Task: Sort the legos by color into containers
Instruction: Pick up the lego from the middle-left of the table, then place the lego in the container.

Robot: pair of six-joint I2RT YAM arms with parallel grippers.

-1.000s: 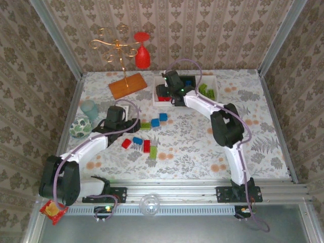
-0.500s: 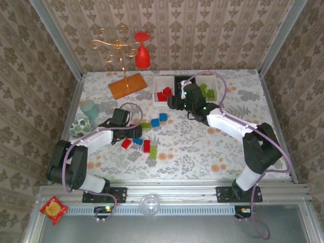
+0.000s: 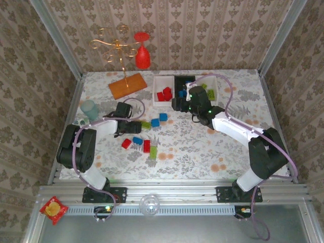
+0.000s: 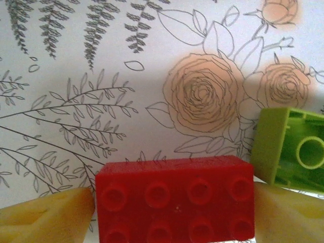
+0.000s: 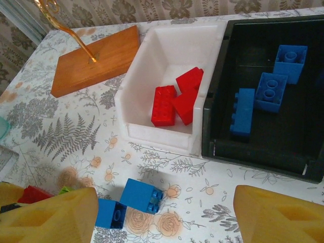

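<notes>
Red brick (image 4: 174, 200): light, rigid, slick; pinch its short ends | left gripper (image 4: 172, 217) straddles it, clamping unclear | right gripper (image 5: 164, 217) spread

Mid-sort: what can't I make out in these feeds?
1. Left wrist view: whether the left tool clamps the red brick; the bottom edge cuts off the contact.
2. Left wrist view: the green brick, its far end cut by the right edge.
3. Top view: the green-brick tray, its contents partly under the right arm.
4. Right wrist view: the black tray, its right end past the frame edge.
</notes>
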